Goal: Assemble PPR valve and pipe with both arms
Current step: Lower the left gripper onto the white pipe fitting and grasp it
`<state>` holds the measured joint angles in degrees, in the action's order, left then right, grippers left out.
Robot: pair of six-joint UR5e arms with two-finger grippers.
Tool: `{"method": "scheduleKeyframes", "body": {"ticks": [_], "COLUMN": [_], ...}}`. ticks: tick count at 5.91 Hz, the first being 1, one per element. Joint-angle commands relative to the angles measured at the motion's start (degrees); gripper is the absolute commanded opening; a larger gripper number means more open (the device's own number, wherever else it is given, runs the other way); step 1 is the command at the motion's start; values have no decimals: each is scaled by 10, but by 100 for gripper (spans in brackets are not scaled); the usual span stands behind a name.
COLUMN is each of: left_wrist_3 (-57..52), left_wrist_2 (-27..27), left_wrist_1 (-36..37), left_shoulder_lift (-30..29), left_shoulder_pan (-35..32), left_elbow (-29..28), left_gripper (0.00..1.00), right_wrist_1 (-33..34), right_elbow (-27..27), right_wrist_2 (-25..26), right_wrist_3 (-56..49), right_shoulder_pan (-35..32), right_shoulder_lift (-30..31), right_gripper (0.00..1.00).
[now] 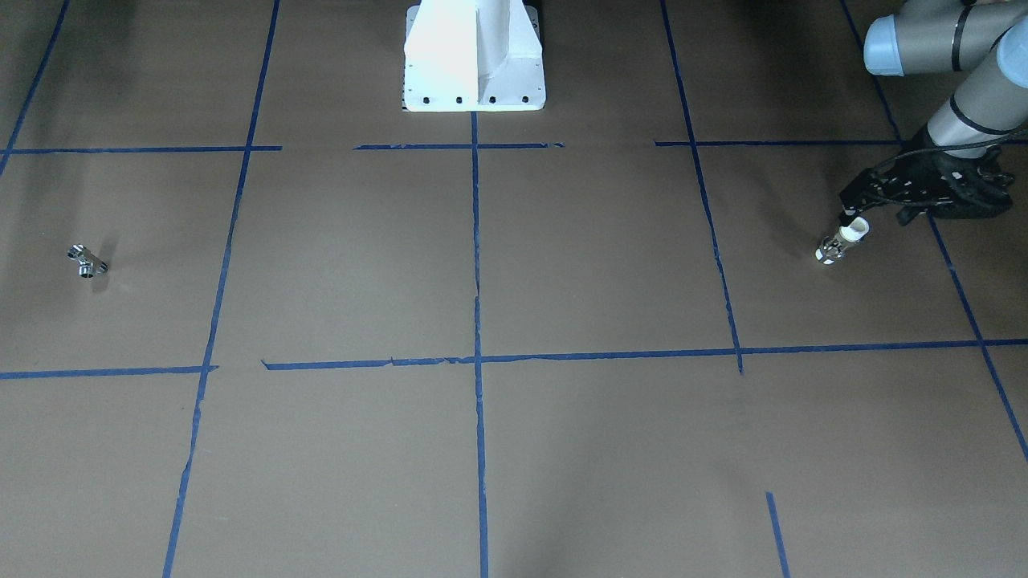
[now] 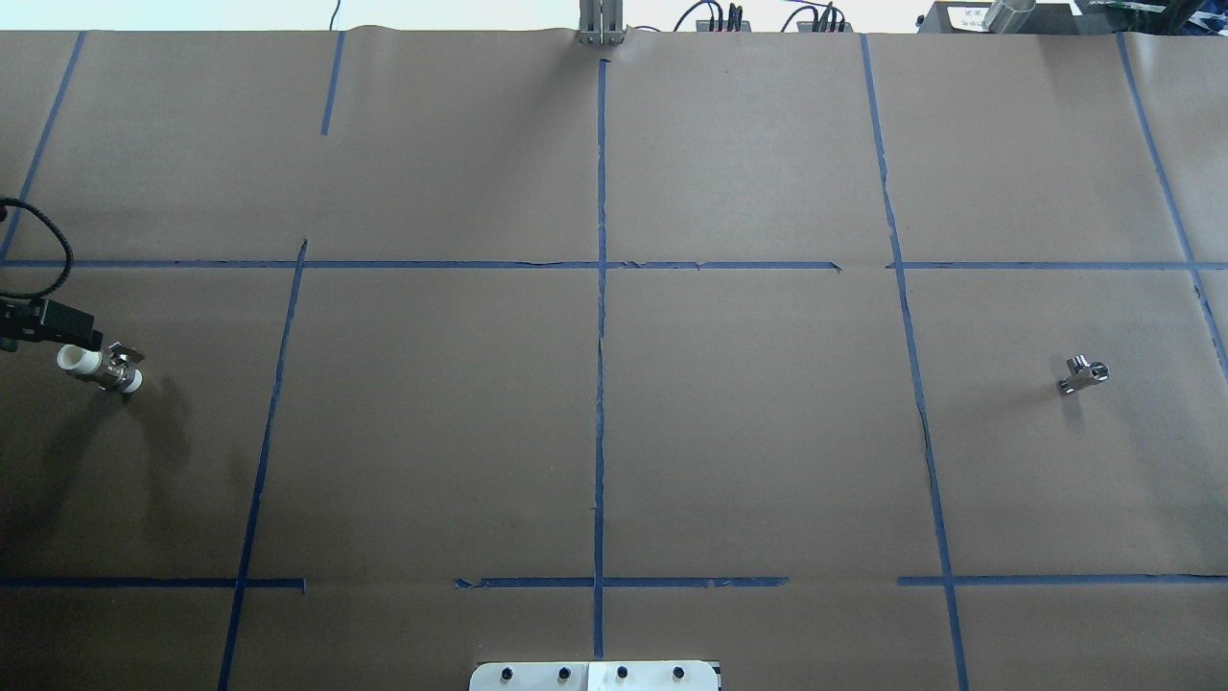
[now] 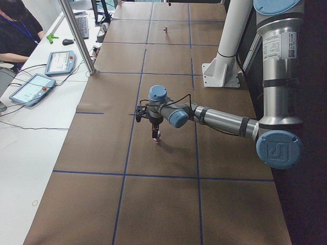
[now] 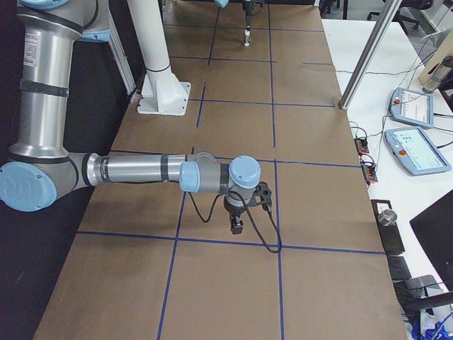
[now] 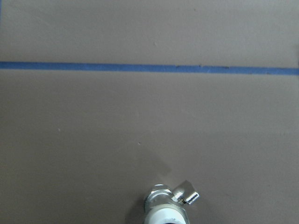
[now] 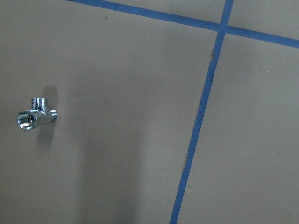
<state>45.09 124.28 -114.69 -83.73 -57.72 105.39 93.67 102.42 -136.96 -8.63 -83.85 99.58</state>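
Note:
The PPR valve (image 1: pixel 841 241), with white ends, a metal middle and a small wing handle, is under my left gripper (image 1: pixel 850 218), which is open above its upper white end. It stands on the brown paper at the table's left end. It also shows in the overhead view (image 2: pixel 101 368) and at the bottom of the left wrist view (image 5: pixel 166 207). The pipe (image 1: pixel 87 262), a chrome T fitting, lies alone at the opposite end (image 2: pixel 1082 374) and in the right wrist view (image 6: pixel 36 116). My right gripper (image 4: pixel 237 225) points down at the table; I cannot tell if it is open or shut.
The white pedestal (image 1: pixel 474 56) stands at the robot's side of the table. Blue tape lines (image 2: pixel 601 336) divide the brown paper. An operator (image 3: pixel 15 30) and tablets (image 3: pixel 31 88) are at a white bench beside the table, with a metal pole (image 3: pixel 76 35) on its edge.

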Motion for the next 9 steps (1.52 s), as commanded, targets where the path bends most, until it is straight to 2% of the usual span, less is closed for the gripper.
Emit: {"method": "scheduleKeyframes", "body": {"ticks": [1,3,4,5,6,9], "left_wrist_3": [2,0,3,3,3,5], "left_wrist_2": [-2,-4,-4,-4,-4,-8], "left_wrist_1": [0,0,2,3,4,10], "left_shoulder_lift": [-2,-4,-5,-5,-5,0], "left_shoulder_pan": [16,23,23,23,22,12], "left_elbow": [-8,-12,-12,-13,-11,26], "left_gripper": [100,98,42,7,3,0], "right_wrist_1": [0,0,0,0,0,0], "right_elbow": [0,0,0,0,1,1], "right_wrist_2": [-1,-1,-1,-1,-1,-1], "right_wrist_3": [0,0,0,0,0,0], "right_shoulder_pan": [0,0,0,0,0,0], "right_shoulder_lift": [0,0,0,0,0,1], "right_gripper": [100,100,100,100,100,100]}}
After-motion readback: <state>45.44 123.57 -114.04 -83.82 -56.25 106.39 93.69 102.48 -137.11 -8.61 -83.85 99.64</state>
